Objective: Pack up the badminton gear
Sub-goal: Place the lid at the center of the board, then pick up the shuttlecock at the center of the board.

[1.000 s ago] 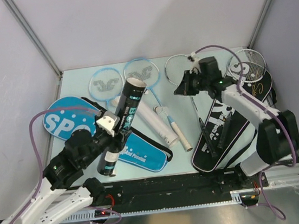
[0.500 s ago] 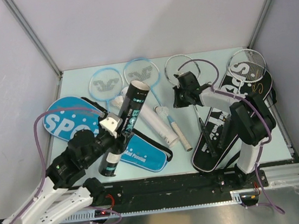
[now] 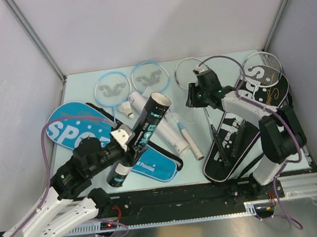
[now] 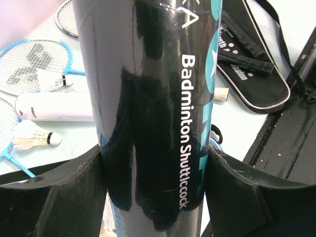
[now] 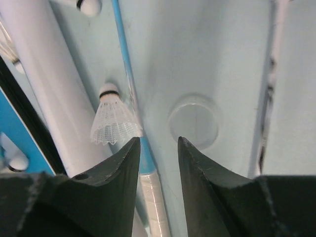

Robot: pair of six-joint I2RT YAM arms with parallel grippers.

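White feathers first: a small shuttlecock (image 5: 113, 121) lies on the pale table (image 5: 217, 59), at the left middle of the right wrist view. Its round cork end points to the top of the frame. Its feather skirt points down at the fingers. It sits just left of the gap, beside a light-blue racket shaft (image 5: 122, 44) and a white tube (image 5: 49, 74). The right gripper (image 5: 158, 143) is partly open and holds nothing, so I think it must slide left. The left gripper (image 3: 126, 147) is farther off. It is clamped on the black tube (image 3: 149, 121), whose open mouth points to the upper right.
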